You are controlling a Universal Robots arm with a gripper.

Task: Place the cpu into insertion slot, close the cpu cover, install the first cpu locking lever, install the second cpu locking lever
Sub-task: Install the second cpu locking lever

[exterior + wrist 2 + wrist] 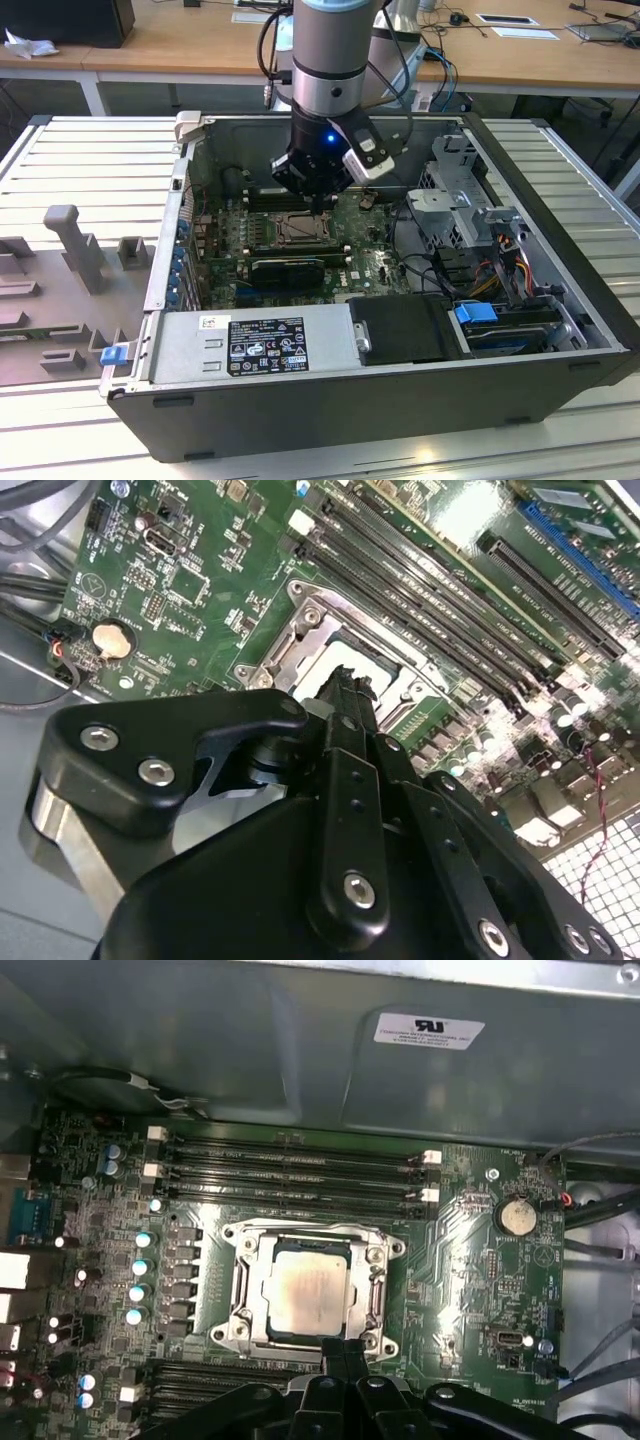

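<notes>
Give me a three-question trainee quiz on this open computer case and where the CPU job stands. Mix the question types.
1. True or false: the cpu lies in the insertion slot, seen in the first wrist view.
2. What is the gripper nearest to?
A. the coin battery
B. the edge of the cpu cover
C. the blue clip outside the case
3. Fill in: in the first wrist view, the long memory slots run between the socket and the case's ____ wall.

Key: 1 true; 2 B; 3 metal.
</notes>
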